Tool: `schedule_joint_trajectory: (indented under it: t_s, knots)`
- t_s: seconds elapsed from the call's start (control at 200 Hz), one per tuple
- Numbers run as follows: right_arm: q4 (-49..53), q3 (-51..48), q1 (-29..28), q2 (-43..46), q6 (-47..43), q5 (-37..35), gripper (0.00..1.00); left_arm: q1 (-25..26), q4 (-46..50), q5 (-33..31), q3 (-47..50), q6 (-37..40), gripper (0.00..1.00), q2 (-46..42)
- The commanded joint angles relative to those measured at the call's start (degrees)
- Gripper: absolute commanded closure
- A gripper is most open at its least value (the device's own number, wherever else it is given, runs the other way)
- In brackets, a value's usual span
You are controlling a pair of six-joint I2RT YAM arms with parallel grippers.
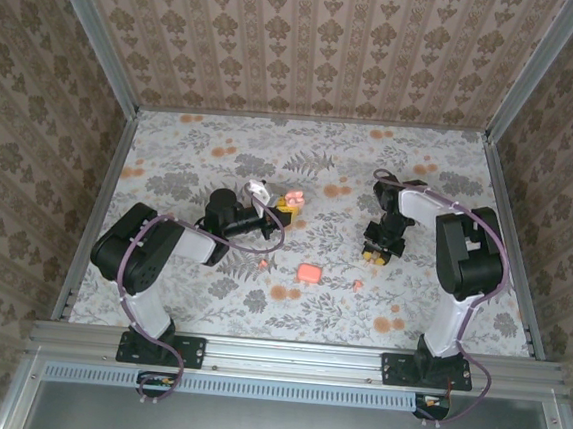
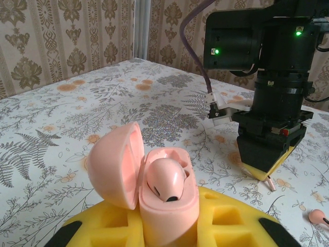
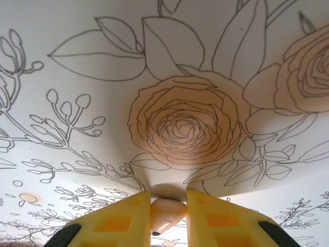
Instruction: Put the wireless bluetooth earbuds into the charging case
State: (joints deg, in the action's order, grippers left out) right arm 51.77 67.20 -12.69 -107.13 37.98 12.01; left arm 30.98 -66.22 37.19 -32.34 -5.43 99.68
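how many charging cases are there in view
2. The open case is held between the fingers of the left gripper; the second case, apparently closed, lies on the table between the arms. No sign of another hidden.

Top external: high over the near edge of the table [image 1: 439,188], looking down on all of it; charging case [image 1: 293,197] near centre. Left wrist: low, just behind the case, facing level across to the right gripper [image 2: 266,172]; top view shares both. Right wrist: well right of the case, almost on the print, earbud [image 3: 167,212] in frame.
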Motion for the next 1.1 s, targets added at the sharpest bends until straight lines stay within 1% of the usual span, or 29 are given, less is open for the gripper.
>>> schedule_joint_trajectory:
  t_s: [0.0, 0.215, 0.23, 0.285, 0.42, 0.655, 0.935, 1.09]
  knots:
    - [-1.44, -1.88, -1.16, 1.81, 1.29, 1.97, 0.79, 0.61, -0.75, -0.01, -0.40, 1.58, 0.88, -1.60]
    - [-5.86, -4.32, -1.74, 7.75, 3.01, 0.93, 0.78, 1.60, -0.87, -0.01, -1.15, 1.97, 0.88, 0.92]
    - [-6.27, -4.50, -1.83, 8.19, 3.10, 0.85, 0.78, 1.70, -0.92, -1.59, -1.18, 2.01, 0.88, 1.28]
    - [-7.77, -5.06, -2.21, 9.59, 3.72, 0.44, 0.79, 2.34, -0.97, -1.94, -1.71, 2.10, 0.88, 2.48]
    - [-13.08, -6.56, -3.89, 12.93, 5.54, -0.77, 0.79, 4.20, -0.42, -1.90, -3.46, 2.78, 0.88, 5.60]
    - [-20.69, -7.69, -7.21, 17.70, 7.90, -2.32, 0.79, 6.32, 0.97, -1.12, -5.19, 6.45, 0.88, 9.15]
    - [-27.46, -8.62, -10.79, 22.07, 9.27, -4.60, 0.80, 7.84, 2.17, -0.80, -7.43, 8.72, 0.88, 12.36]
    - [-30.66, -8.58, -12.58, 22.39, 9.74, -5.33, 0.80, 8.13, 2.58, -0.80, -8.23, 8.68, 0.88, 13.21]
